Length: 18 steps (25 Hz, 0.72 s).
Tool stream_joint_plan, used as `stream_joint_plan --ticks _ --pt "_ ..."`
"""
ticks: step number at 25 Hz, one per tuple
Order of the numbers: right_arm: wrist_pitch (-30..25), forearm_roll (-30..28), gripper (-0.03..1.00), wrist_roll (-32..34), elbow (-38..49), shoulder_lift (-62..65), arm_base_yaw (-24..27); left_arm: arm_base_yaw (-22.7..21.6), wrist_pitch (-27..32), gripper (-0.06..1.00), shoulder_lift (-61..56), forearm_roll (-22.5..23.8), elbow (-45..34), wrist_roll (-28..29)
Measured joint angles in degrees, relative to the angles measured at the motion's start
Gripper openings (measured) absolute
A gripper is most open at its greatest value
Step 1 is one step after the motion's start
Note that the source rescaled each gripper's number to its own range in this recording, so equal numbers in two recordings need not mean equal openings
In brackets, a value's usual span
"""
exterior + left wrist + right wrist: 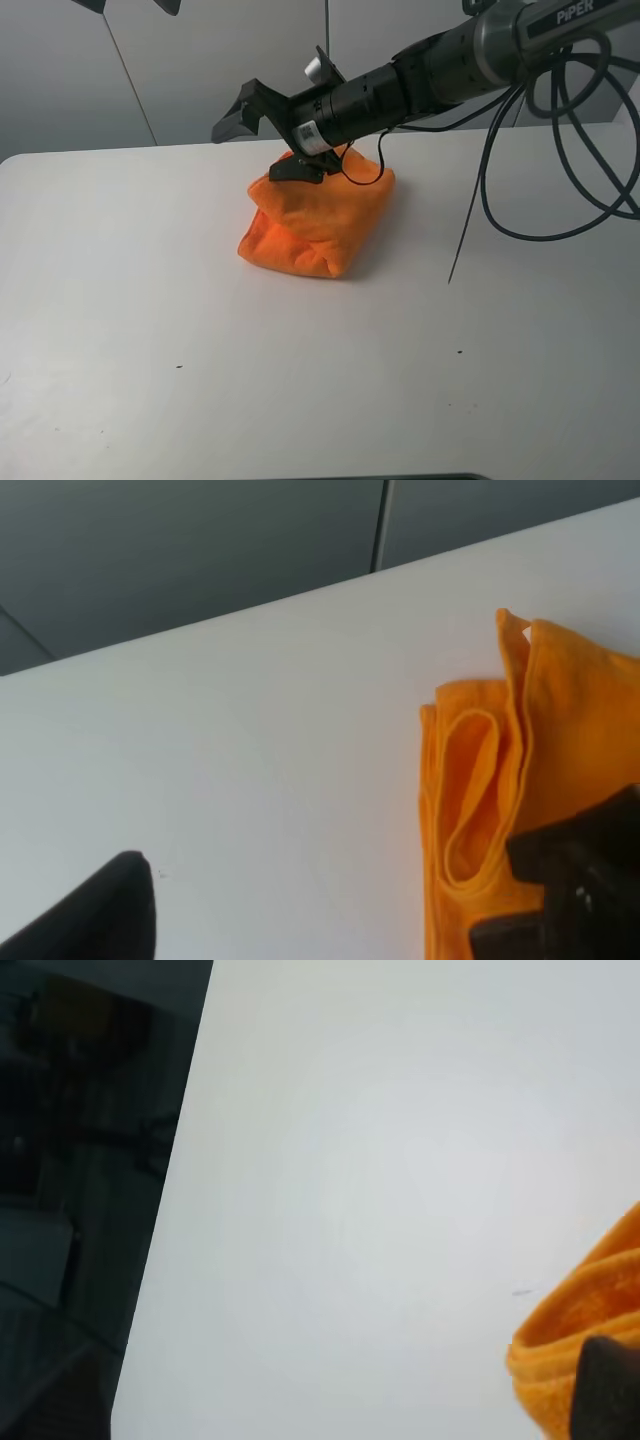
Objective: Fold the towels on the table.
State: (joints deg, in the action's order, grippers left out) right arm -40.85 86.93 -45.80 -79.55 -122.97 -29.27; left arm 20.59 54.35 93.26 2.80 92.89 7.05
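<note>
The orange towel (318,225) lies folded in a thick bundle near the middle of the white table (150,300); its label is hidden. My right gripper (243,155) reaches in from the right and is open and empty. One of its fingers (296,168) is in the air above the towel's far left corner, and the other is raised above the table. The right wrist view shows a towel corner (575,1345) beside one dark finger (610,1395). The left wrist view shows the towel's folded layers (480,780). My left gripper (128,5) shows as two spread dark tips at the top edge.
Black cables (560,150) loop from the right arm over the table's far right. Grey wall panels (150,70) stand behind the table. The right wrist view shows the table's edge (165,1260) with dark room beyond. A black part (580,880) overlaps the towel in the left wrist view.
</note>
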Motion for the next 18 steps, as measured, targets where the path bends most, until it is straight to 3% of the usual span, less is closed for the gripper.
stream_joint_plan --ticks 4,10,13,18 --pt "-1.5 -1.7 1.0 0.0 0.0 0.6 -0.3 0.0 1.7 1.0 -0.1 0.0 0.3 0.0" --pt "-1.8 -10.3 1.0 0.7 0.0 9.1 1.8 0.0 2.9 1.0 -0.6 0.1 0.3 0.0" --pt "-2.2 -17.1 1.0 4.1 0.0 13.6 5.2 -0.5 3.2 1.0 -1.9 0.4 0.3 -0.7" --pt "-3.4 -35.5 1.0 15.8 0.0 18.3 14.5 -5.6 4.5 1.0 -4.2 -2.8 0.3 -3.7"
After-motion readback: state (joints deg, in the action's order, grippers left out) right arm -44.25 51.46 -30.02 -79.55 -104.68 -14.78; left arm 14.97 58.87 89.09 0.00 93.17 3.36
